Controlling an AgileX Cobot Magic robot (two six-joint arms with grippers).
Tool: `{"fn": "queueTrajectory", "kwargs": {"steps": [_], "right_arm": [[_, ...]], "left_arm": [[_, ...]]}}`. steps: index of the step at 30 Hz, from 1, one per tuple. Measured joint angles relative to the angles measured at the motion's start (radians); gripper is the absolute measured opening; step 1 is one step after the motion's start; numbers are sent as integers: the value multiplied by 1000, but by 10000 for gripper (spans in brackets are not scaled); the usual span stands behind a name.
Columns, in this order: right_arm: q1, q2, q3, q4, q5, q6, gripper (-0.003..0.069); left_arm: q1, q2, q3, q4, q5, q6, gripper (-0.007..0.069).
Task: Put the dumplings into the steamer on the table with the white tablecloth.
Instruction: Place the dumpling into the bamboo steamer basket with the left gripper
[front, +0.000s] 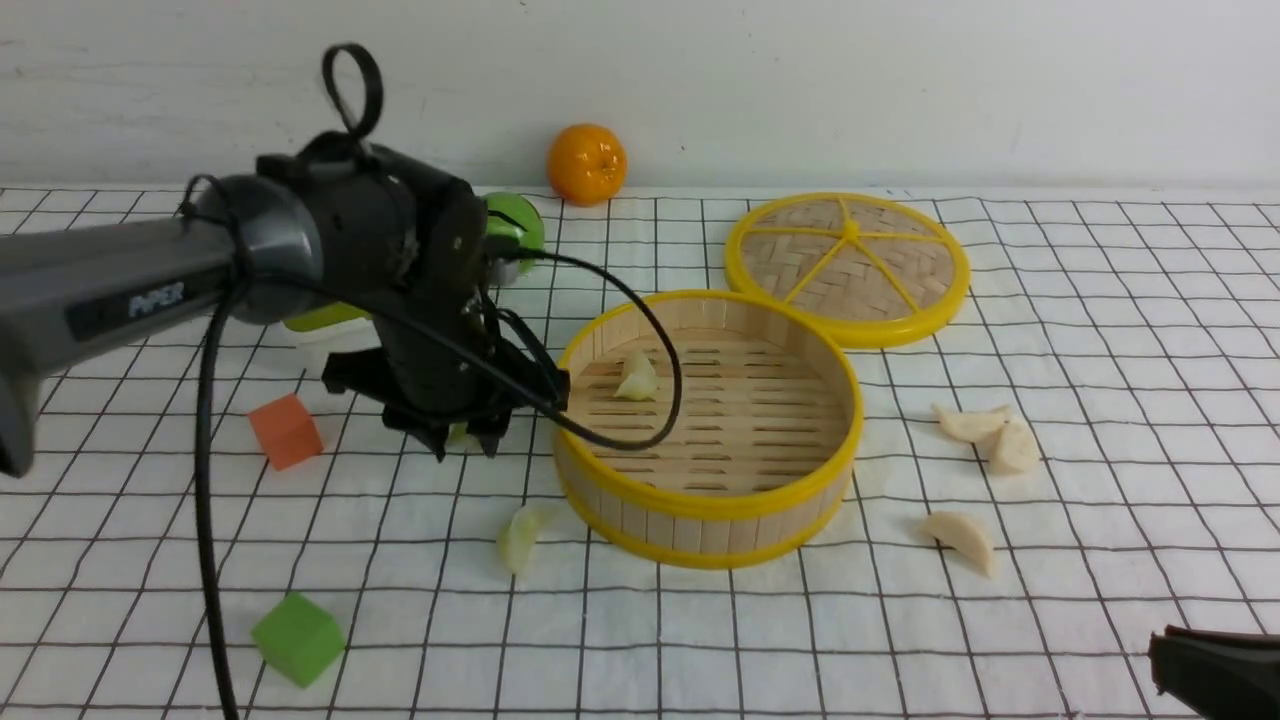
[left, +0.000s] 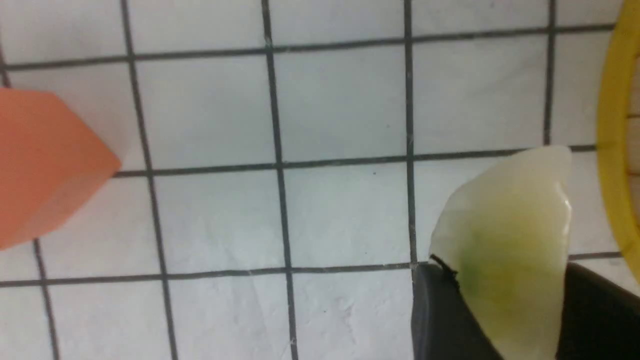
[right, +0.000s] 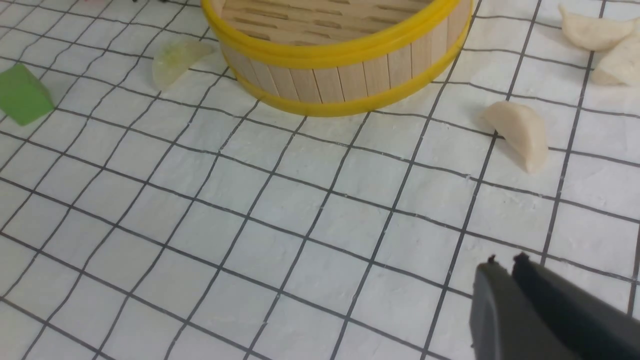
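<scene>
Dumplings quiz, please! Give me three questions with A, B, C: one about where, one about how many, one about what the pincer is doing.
1. Where do the white dumplings lie?
A. on the cloth, right of the steamer
B. inside the steamer
C. on the cloth, left of the steamer

2. How many dumplings are in the steamer?
A. none
B. one
C. three

3. What is the left pincer doing?
A. hanging empty
B. gripping a white dumpling
C. gripping a green dumpling

Answers:
1 A: all three sit on the grid cloth to the steamer's right.
2 B: a single dumpling lies on its slats.
3 C: the left wrist view shows the green one pinched between the dark fingers.
</scene>
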Motion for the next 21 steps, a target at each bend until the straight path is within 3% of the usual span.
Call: {"fn": "queueTrajectory", "kwargs": {"steps": [9, 15, 21], "right_arm": [[0, 0, 0, 0, -11, 0, 38], [0, 0, 0, 0, -12, 0, 41], [0, 0, 0, 0, -12, 0, 48]], "left_arm": [[-69, -42, -137, -130, -3, 83, 267], [-152, 147, -347, -182, -41, 72, 267], [-152, 336, -527, -183, 7, 54, 267]]}}
